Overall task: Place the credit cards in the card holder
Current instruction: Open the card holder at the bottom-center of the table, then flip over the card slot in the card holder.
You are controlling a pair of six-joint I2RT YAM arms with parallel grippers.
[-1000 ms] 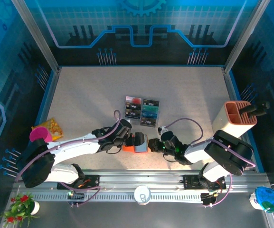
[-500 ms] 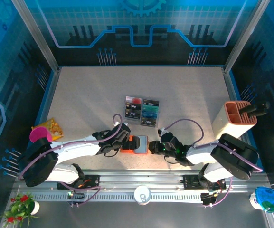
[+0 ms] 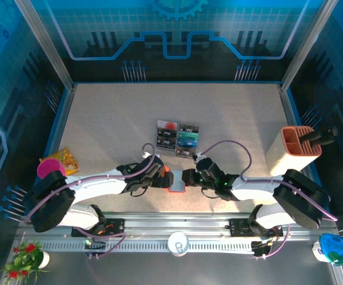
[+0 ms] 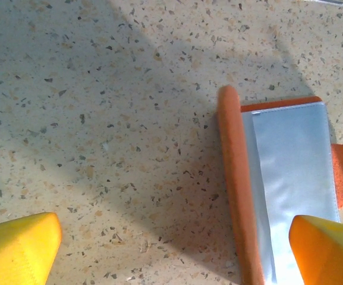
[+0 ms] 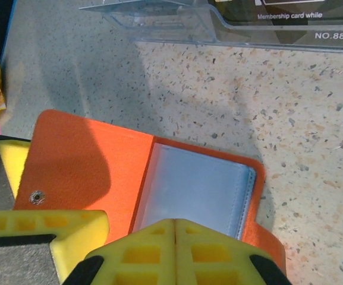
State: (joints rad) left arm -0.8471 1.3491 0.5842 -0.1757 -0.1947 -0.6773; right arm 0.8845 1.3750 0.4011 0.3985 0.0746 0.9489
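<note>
Orange-red folding card holder (image 3: 174, 180) lies open at near centre of speckled counter (image 3: 112, 119), long axis left-right, between wide-open left pincer (image 3: 154, 177) at its left end and closed, empty right pincer (image 3: 189, 177) over its right end.

Setting: robotics lab test cell. Speckled tabletop (image 3: 112, 119) boxed in by aluminium frame posts (image 3: 43, 43) at upper left and right, blue circuit-print wall panels (image 3: 171, 41) behind and beside; slotted aluminium mounting rail (image 3: 159, 225) across bottom of frame.
</note>
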